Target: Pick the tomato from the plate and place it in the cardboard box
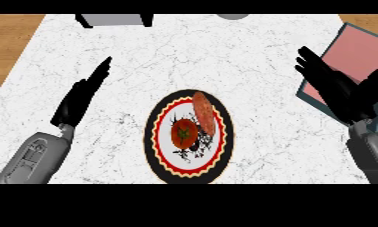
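A red tomato (pixel 184 132) lies on a round plate (pixel 163 163) with a black rim and red-yellow border, low in the middle of the counter. Beside the tomato on the same plate rests a reddish oblong food item (pixel 204 111). At the right edge sits the box (pixel 357 51), with a pink inside and dark blue-grey walls. My left hand (pixel 81 96) stands open at the left, fingers straight, well apart from the plate. My right hand (pixel 336 88) is open at the right, over the box's near edge, holding nothing.
The white marble counter (pixel 221 56) has wooden strips at its far left and right corners. A grey appliance (pixel 114 20) stands at the back left. A grey round object (pixel 233 16) shows at the back edge.
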Robot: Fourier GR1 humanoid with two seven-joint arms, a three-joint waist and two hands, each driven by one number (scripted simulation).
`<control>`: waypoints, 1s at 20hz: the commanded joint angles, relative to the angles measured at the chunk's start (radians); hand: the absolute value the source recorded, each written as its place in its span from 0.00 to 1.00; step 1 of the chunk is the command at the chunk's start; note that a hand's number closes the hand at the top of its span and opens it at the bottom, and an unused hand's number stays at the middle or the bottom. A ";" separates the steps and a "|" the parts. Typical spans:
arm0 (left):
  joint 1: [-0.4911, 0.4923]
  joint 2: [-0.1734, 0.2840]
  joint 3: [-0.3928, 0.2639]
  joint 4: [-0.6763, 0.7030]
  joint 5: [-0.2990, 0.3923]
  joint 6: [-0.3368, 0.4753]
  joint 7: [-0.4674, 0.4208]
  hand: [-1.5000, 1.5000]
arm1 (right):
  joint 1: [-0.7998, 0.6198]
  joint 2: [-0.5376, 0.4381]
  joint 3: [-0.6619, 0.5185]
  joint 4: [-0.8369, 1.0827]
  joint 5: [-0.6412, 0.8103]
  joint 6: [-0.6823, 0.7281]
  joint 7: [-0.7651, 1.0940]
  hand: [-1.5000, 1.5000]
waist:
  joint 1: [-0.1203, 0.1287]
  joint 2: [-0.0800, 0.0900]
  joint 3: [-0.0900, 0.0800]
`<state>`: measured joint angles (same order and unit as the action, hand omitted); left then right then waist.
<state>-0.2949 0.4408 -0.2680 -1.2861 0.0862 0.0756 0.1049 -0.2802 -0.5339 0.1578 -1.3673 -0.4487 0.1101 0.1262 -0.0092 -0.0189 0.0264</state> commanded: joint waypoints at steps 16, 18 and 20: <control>0.020 0.029 0.064 -0.155 0.020 -0.073 -0.214 0.50 | 0.102 -0.032 0.221 -0.510 0.775 -0.346 -0.424 0.00 | 0.000 0.018 -0.027; 0.078 0.029 0.038 -0.249 0.004 -0.061 -0.200 0.50 | 0.134 -0.043 0.291 -0.602 0.898 -0.377 -0.341 0.00 | 0.005 0.009 -0.028; 0.026 0.022 0.064 -0.196 0.010 -0.077 -0.197 0.50 | 0.122 -0.043 0.328 -0.608 0.972 -0.350 -0.290 0.00 | 0.001 0.016 -0.028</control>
<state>-0.2514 0.4715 -0.2136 -1.4888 0.0990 0.0097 -0.0934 -0.1795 -0.5688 0.3941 -1.9179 0.3519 -0.2316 -0.2186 -0.0068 -0.0065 -0.0009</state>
